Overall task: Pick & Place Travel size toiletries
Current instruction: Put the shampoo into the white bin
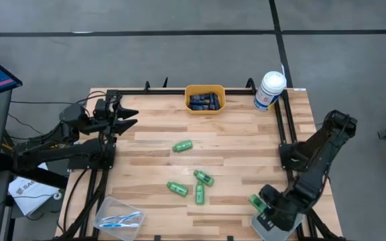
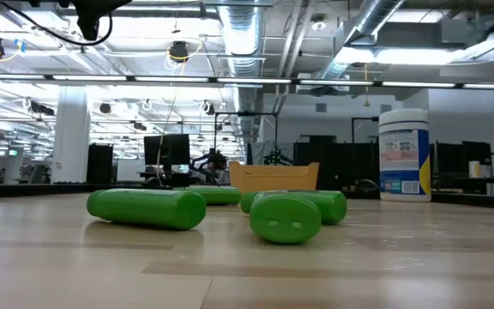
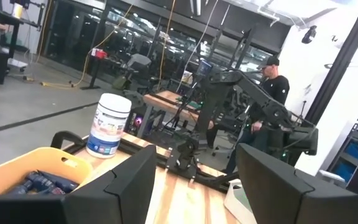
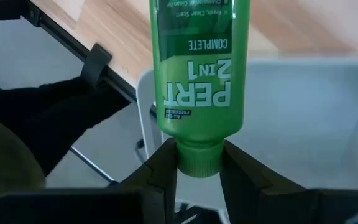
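My right claw [image 4: 197, 163] holds a green bottle [image 4: 197, 74] by its cap, long axis running straight out ahead of my fingers. Directly below sits a grey bin [image 1: 273, 224], apparently its destination. Four more green bottles [image 1: 200, 177] lie on the tabletop [image 1: 246, 140], between my arms. My left claw [image 1: 127, 115] waits parted, well apart.

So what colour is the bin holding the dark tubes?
Yellow bin, clearest in the high view.
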### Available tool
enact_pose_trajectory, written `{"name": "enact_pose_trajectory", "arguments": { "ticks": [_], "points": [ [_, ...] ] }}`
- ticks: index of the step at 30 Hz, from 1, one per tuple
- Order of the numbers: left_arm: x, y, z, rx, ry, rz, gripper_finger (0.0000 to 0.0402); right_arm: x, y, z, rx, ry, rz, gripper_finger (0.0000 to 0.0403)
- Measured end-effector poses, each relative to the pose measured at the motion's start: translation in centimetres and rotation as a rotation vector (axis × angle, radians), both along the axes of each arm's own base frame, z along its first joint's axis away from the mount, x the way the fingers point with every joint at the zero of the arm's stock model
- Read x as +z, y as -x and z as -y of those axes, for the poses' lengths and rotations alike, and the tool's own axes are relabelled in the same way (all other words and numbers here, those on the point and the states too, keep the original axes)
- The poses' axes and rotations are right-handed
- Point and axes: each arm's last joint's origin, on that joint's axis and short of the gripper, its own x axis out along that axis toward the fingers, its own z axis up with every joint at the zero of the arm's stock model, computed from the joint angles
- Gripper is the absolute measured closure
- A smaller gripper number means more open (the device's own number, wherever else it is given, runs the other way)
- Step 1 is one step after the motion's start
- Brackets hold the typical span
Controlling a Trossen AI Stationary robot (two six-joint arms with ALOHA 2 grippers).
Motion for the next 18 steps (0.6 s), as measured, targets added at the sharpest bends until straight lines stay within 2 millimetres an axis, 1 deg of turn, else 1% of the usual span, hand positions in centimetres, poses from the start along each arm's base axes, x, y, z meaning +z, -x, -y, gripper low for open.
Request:
{"name": "enact_pose_trajectory", "arguments": {
  "ticks": [3, 5, 7, 10, 15, 18],
  "points": [
    [0.0, 0.0, 0.0, 0.007, -0.045, -0.010, 0.0184, 0.0, 1.2, -0.9, -0.040, -0.024, -0.026, 0.0321],
    [-0.5, -0.2, -0.1, 0.009, -0.064, -0.024, 0.0184, -0.2, 1.7, -1.4, -0.057, -0.030, -0.043, 0.0321],
    [-1.5, -0.4, -0.2, 0.009, -0.054, -0.052, 0.0184, -0.5, 2.0, -2.0, -0.058, -0.043, -0.062, 0.0321],
    [-3.6, -0.9, -0.3, 0.002, -0.001, -0.098, 0.0184, -1.1, 2.5, -3.1, -0.035, -0.066, -0.100, 0.0321],
    [-6.5, -1.6, -0.5, -0.006, 0.044, -0.114, 0.0184, -2.5, 2.6, -4.5, -0.039, -0.072, -0.142, 0.0321],
    [-7.7, -1.8, -0.6, -0.007, 0.046, -0.107, 0.0184, -3.5, 2.3, -5.1, -0.038, -0.064, -0.150, 0.0308]
  ]
}}
